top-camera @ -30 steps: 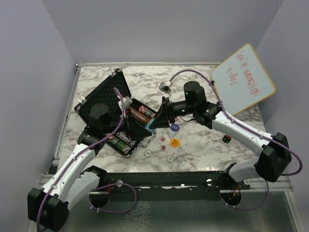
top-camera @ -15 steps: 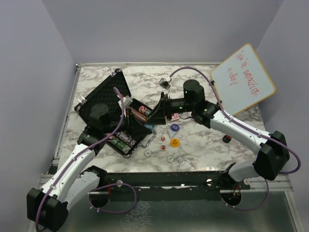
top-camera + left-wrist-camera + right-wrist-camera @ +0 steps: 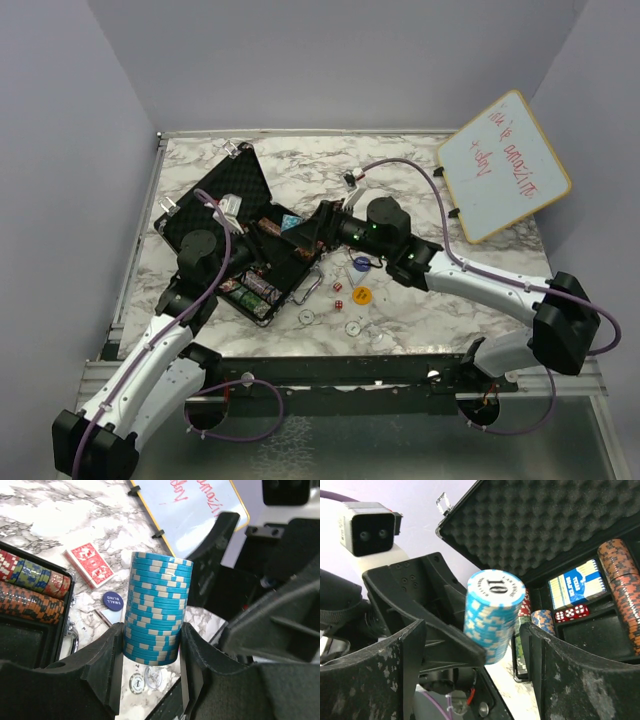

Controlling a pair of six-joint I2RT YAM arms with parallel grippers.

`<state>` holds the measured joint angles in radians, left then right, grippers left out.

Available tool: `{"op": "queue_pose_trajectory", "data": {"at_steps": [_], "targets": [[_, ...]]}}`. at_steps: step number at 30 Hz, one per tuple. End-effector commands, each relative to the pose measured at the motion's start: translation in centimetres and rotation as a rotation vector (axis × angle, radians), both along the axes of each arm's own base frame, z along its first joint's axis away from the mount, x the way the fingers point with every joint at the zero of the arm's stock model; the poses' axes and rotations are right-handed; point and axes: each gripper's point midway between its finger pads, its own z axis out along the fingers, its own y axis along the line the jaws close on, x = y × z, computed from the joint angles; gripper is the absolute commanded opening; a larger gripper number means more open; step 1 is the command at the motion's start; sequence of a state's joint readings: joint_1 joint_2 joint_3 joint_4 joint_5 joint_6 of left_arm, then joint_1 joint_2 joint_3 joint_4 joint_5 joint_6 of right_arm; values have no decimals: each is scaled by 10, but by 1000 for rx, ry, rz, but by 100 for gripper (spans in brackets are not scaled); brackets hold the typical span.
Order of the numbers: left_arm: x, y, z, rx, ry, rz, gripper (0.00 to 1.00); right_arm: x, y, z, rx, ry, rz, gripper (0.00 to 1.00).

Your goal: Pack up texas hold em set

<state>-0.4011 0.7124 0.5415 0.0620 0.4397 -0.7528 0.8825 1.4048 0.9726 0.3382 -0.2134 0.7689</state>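
The black case [image 3: 213, 192] lies open at the left, its foam lid [image 3: 560, 525] up. My left gripper [image 3: 152, 630] is shut on a blue-and-white chip stack [image 3: 157, 607] and holds it above the case's right part [image 3: 291, 222]. My right gripper [image 3: 472, 630] is open. Its fingers [image 3: 555, 670] stand on either side of the same stack [image 3: 492, 615] without touching it. The case holds orange chips [image 3: 620, 585], a blue card deck [image 3: 577, 587] and red dice [image 3: 572, 612]. A red card deck [image 3: 90, 564] and a blue button [image 3: 112, 601] lie on the table.
Two red dice [image 3: 338, 288], a yellow button [image 3: 361, 296] and two pale buttons [image 3: 352, 326] lie on the marble in front of the case. A small black cylinder [image 3: 468, 287] stands at the right. The whiteboard [image 3: 503, 165] leans at the back right.
The right arm has reached left over the case with the blue stack between its fingers. The left arm has swung back to the left and now grips the stack.
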Motion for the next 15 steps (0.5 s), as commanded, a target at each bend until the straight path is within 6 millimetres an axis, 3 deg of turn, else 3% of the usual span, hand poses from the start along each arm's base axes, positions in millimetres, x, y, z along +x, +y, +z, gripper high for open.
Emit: {"op": "queue_pose_trajectory", "data": {"at_steps": [1, 9, 15], "targets": [[14, 7, 26, -90, -72, 97, 0, 20, 6, 8, 52, 23, -176, 79], [14, 8, 25, -108, -73, 105, 0, 29, 14, -12, 23, 78, -234, 58], [12, 8, 20, -105, -72, 95, 0, 33, 20, -15, 17, 78, -231, 62]]}}
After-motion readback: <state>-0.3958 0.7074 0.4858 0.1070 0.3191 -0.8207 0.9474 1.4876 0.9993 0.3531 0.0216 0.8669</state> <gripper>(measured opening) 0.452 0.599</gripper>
